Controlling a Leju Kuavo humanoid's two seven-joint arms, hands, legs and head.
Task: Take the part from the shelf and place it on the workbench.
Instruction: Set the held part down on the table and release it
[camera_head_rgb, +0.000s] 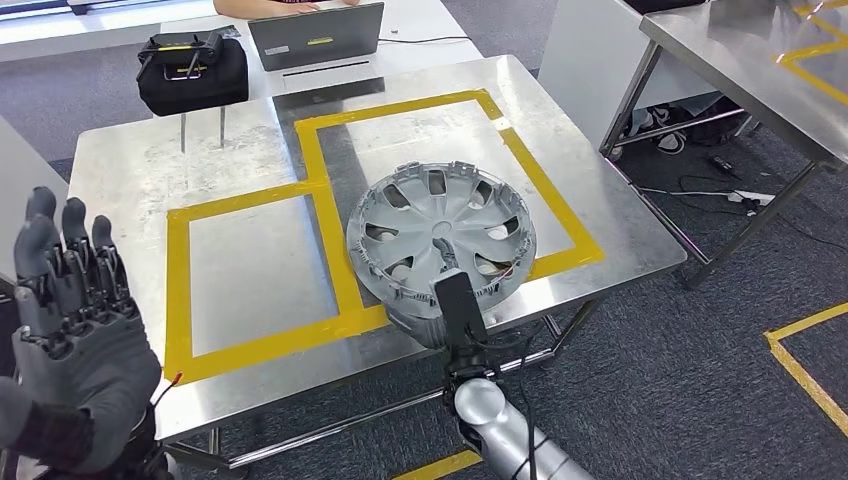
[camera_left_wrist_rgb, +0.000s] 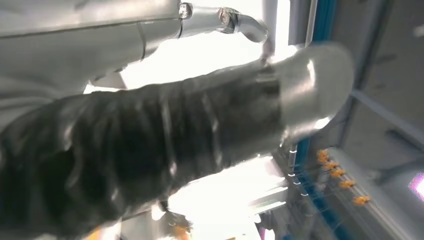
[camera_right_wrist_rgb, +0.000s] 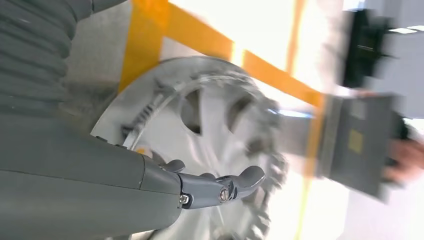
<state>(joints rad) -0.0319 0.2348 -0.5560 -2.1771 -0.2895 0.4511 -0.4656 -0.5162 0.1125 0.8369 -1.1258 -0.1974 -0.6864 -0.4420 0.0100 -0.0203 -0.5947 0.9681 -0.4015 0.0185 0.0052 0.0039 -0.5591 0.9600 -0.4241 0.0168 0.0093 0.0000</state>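
Observation:
The part is a grey plastic hubcap (camera_head_rgb: 440, 232) with several spoke openings. It sits tilted over the near right of the steel workbench (camera_head_rgb: 120, 170), across the yellow tape frame (camera_head_rgb: 330, 215), and its near rim is close to the table's front edge. My right hand (camera_head_rgb: 432, 322) grips that near rim. In the right wrist view my right hand (camera_right_wrist_rgb: 100, 170) lays its fingers (camera_right_wrist_rgb: 220, 187) over the hubcap (camera_right_wrist_rgb: 210, 115). My left hand (camera_head_rgb: 75, 330) is raised off the table's near left corner, fingers up and spread, holding nothing. In the left wrist view my left hand (camera_left_wrist_rgb: 150, 150) looms large and blurred.
A black bag (camera_head_rgb: 192, 70) and a grey laptop (camera_head_rgb: 316, 38) stand at the far end, where a person's arm (camera_head_rgb: 280, 6) reaches in. Another steel table (camera_head_rgb: 760, 60) stands at the right, with cables (camera_head_rgb: 700, 160) on the floor beneath it.

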